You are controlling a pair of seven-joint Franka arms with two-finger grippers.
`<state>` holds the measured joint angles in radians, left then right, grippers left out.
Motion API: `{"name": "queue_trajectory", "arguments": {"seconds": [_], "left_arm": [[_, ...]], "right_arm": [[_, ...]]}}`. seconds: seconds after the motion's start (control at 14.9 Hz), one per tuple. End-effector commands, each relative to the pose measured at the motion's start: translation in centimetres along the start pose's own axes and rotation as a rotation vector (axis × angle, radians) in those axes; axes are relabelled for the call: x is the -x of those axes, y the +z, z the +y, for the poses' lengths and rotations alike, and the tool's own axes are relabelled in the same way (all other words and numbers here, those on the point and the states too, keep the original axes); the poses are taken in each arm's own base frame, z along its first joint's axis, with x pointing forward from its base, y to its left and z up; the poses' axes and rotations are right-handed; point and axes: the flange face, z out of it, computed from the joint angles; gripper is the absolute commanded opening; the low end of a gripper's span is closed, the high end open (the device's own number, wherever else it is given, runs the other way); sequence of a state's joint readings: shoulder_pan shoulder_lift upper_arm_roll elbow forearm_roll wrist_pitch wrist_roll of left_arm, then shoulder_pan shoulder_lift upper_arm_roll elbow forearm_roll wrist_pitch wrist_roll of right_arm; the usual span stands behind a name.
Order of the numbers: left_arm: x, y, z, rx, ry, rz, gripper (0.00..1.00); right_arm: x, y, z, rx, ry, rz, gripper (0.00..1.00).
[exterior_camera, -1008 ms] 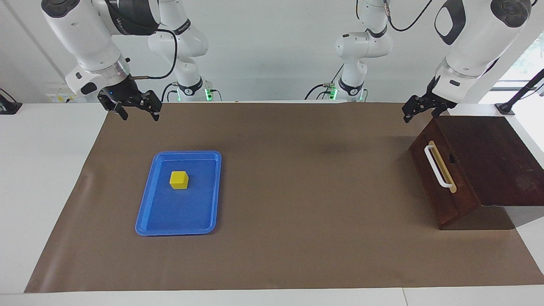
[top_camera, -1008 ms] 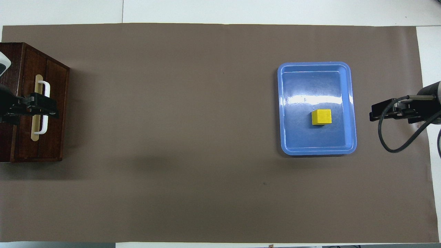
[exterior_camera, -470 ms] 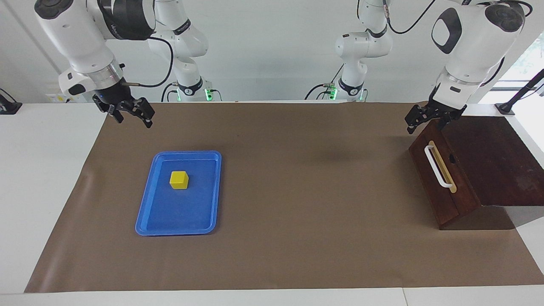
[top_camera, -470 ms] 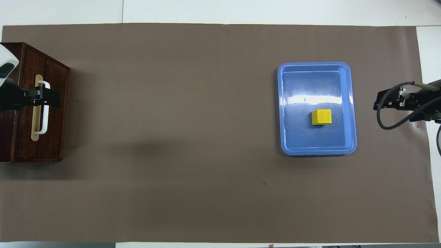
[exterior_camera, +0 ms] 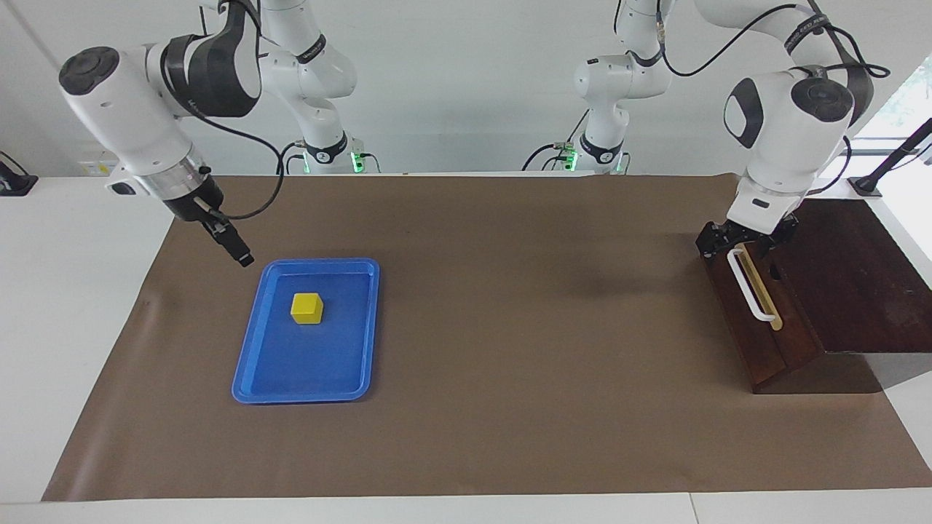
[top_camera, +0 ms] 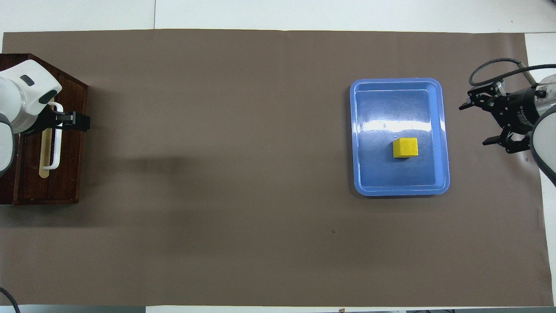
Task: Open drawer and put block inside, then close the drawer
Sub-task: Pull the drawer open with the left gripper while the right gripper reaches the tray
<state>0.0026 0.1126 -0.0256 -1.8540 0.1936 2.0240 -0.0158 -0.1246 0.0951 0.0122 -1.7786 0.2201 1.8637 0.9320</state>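
Observation:
The yellow block (exterior_camera: 306, 308) sits in a flat blue tray (exterior_camera: 309, 367), in the half nearer to the robots; it also shows in the overhead view (top_camera: 405, 147). The dark wooden drawer (exterior_camera: 744, 327) is shut in its box at the left arm's end of the table, and its front shows from overhead (top_camera: 69, 152). My left gripper (exterior_camera: 739, 244) is open, at the robot-side end of the white handle (exterior_camera: 756, 295); how high it is and whether it is touching cannot be told. My right gripper (exterior_camera: 242, 256) is open and empty over the mat beside the tray's robot-side corner, also seen from overhead (top_camera: 474, 124).
The brown mat (exterior_camera: 510, 327) covers the table between the tray (top_camera: 399, 180) and the drawer box (exterior_camera: 852, 276). White table shows past the mat's edges (exterior_camera: 65, 291).
My left gripper has come down from above the box's corner toward the drawer handle. My right gripper has lowered and turned, moving toward the tray. Block and drawer have not moved.

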Motion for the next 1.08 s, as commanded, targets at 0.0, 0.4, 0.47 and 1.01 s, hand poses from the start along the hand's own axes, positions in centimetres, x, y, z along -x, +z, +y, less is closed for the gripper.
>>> {"name": "queue_trajectory", "arguments": {"seconds": [0.0, 0.4, 0.47, 1.01], "left_arm": [[-0.6, 3.2, -1.0, -0.047, 0.044, 0.020, 1.00], [0.1, 7.0, -0.8, -0.089, 0.096, 0.033, 1.00], [0.1, 7.5, -0.8, -0.087, 0.096, 0.028, 1.00], [-0.5, 6.2, 6.4, -0.077, 0.120, 0.045, 1.00]], "right_arm": [[-2.8, 1.0, 0.1, -0.101, 0.335, -0.165, 0.96], [-4.9, 4.9, 1.6, -0.102, 0.486, -0.324, 0.96], [-5.0, 6.7, 2.4, -0.072, 0.504, -0.348, 0.97], [-7.4, 15.5, 6.0, -0.021, 0.465, -0.525, 0.98]]}}
